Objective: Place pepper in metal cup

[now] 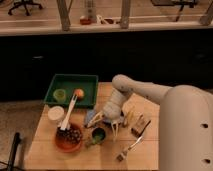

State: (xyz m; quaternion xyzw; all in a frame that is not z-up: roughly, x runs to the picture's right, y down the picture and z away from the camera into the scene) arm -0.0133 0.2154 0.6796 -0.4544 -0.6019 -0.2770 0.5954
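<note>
The metal cup [98, 134] is small with a dark rim and stands on the wooden table [100, 159], just right of the terracotta bowl [69, 139]. The green pepper [98, 133] shows inside the cup's rim, and a bit of green pokes out at the cup's lower left. My gripper [116, 131] hangs well tilted just right of the cup, well above its rim. It is open and holds nothing. The pale arm reaches in from the right.
A green tray [72, 80] at the back left holds a pale green cup [60, 94] and an orange-red fruit [78, 93]. A white cup [56, 114], a white utensil [68, 115], a blue item [92, 117], a brown box [140, 125] and a fork [129, 148] lie around.
</note>
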